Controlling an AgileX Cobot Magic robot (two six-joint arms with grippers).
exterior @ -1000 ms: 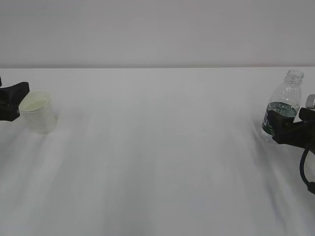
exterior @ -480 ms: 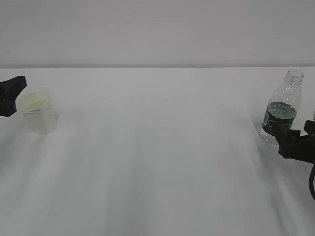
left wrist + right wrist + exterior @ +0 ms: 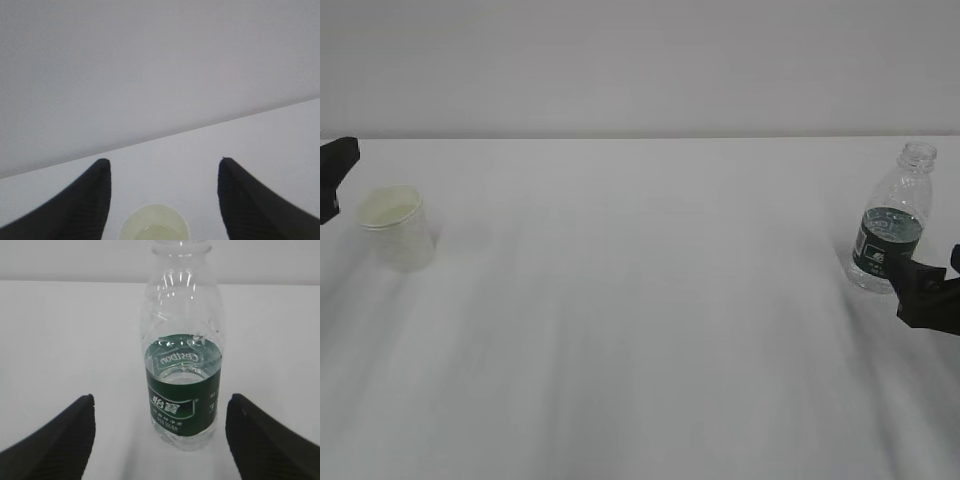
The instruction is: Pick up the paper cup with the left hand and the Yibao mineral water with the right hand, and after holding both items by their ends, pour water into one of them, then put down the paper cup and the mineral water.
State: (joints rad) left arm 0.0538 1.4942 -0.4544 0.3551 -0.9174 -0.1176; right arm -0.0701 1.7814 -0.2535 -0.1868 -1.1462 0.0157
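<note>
Exterior view: I see the paper cup [image 3: 397, 227] upright at far left, the Yibao mineral water [image 3: 891, 222] upright at far right.
Left hand [image 3: 162, 167]: spread, empty; cup dead ahead.
Right hand [image 3: 160, 402]: spread, empty; bottle ahead, apart.

The cup [image 3: 396, 227] looks like matt white paper, pale cream inside, with a thin rolled rim. The bottle [image 3: 183, 362] is clear, glossy ribbed plastic that catches highlights, wrapped in a smooth dark green label band. The desk [image 3: 640, 320] is a plain matt white surface. Both tools' fingers [image 3: 82, 205] [image 3: 260, 440] are matt black with a fine ridged texture.
</note>
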